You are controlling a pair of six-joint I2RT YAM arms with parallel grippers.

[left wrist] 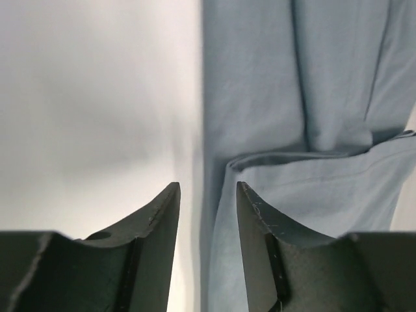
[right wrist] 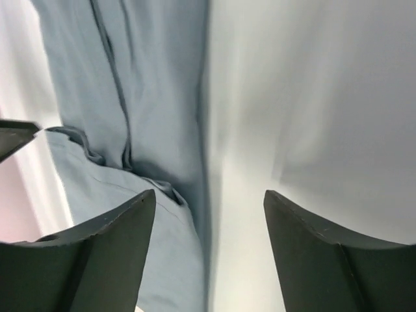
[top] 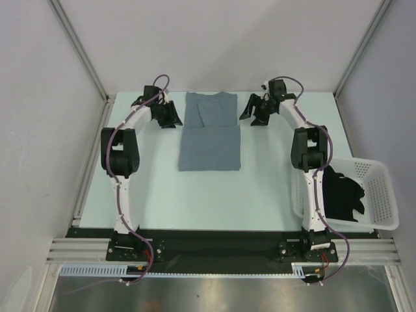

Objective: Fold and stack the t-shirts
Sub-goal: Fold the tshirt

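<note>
The slate grey-blue t-shirt [top: 209, 133] lies flat at the table's far middle, sleeves folded in and its lower part folded up over the middle. My left gripper [top: 174, 117] is open at its left edge; the shirt's edge [left wrist: 305, 130] runs between and right of the fingers [left wrist: 162, 214]. My right gripper [top: 250, 112] is open at the shirt's right edge, with the cloth [right wrist: 130, 117] under the left finger [right wrist: 130, 227]. Neither holds anything. The black t-shirt [top: 341, 192] lies crumpled in the basket.
A white plastic lattice basket [top: 380, 195] stands at the table's right edge beside the right arm. Grey walls with metal frame posts [top: 78, 45] close in the back and sides of the pale table [top: 195, 201].
</note>
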